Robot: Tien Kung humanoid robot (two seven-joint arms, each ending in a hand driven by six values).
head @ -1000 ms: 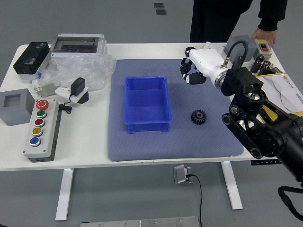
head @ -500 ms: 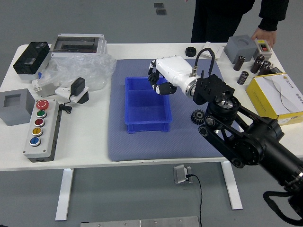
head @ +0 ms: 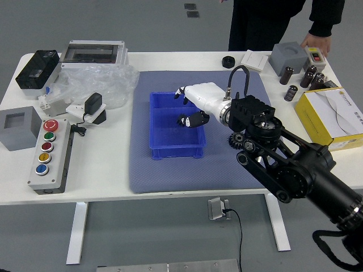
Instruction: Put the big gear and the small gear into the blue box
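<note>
My right hand (head: 187,106) reaches over the blue box (head: 178,152) from the right, white-backed, with its black fingers spread. Below the fingers, inside the box, lies a small dark toothed piece (head: 181,120) that looks like a gear, partly covered by the thumb. Another black gear (head: 233,141) is on the blue-grey mat right of the box, largely hidden behind my right wrist and forearm. My left hand is out of the picture.
A person stands at the far side, one hand (head: 316,43) resting by a small device at the back right. Black cylinders (head: 286,75) and a yellow box (head: 317,127) stand right; a button panel (head: 50,153) and plastic wrap (head: 93,85) left.
My right hand has moved left from the back of the mat to over the blue box, and its fingers have opened. The dark gear it held is now inside the box.
</note>
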